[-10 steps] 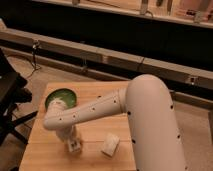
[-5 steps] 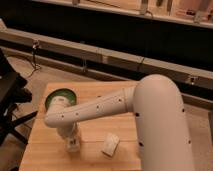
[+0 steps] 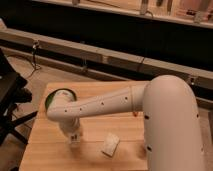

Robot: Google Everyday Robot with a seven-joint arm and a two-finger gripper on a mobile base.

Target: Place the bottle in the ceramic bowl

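Note:
The green ceramic bowl (image 3: 56, 95) sits at the back left of the wooden table (image 3: 125, 90); the white arm (image 3: 105, 104) covers most of it and only its left rim shows. My gripper (image 3: 74, 140) hangs below the arm's wrist, near the table's front left, in front of the bowl. A small white thing with dark print sits at the gripper's tip, just above the tabletop; it looks like the bottle (image 3: 74, 138), but I cannot be sure.
A flat white packet (image 3: 110, 144) lies on the table to the right of the gripper. A black chair or stand (image 3: 10, 95) stands off the left edge. A long dark bench and wall run behind the table.
The arm has lifted a little, covering more of the bowl. The gripper has risen a little but stays near the table's front left.

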